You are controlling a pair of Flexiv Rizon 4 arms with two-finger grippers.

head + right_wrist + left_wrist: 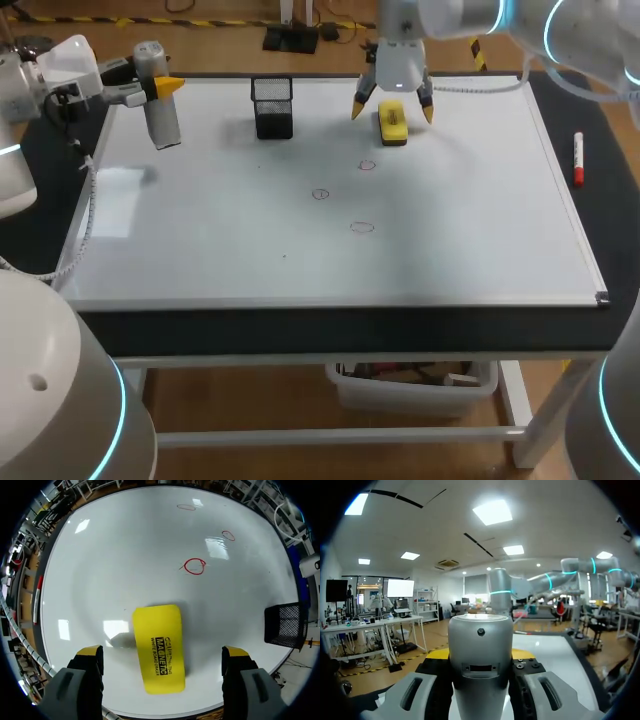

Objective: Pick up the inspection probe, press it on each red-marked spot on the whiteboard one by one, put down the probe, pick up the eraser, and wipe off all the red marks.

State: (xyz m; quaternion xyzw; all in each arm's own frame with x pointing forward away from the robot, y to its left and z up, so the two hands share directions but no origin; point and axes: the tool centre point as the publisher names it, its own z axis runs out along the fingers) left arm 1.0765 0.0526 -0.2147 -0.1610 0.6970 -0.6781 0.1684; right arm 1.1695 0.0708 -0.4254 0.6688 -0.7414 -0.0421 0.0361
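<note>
Two-finger R gripper [162, 652] released astride eraser [158, 647], centred: closing should grip it squarely. L gripper [480, 655] clenches probe [480, 635].

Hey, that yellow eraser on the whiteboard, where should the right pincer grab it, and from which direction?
Grip the eraser across its two long sides, coming straight down from above. It lies flat on the whiteboard, a slim block, and the open right pincer hangs over it with a finger off each long side.

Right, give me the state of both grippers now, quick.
Left gripper: closed, holding the inspection probe.
Right gripper: open, one finger on each side of the eraser, touching nothing.
</note>
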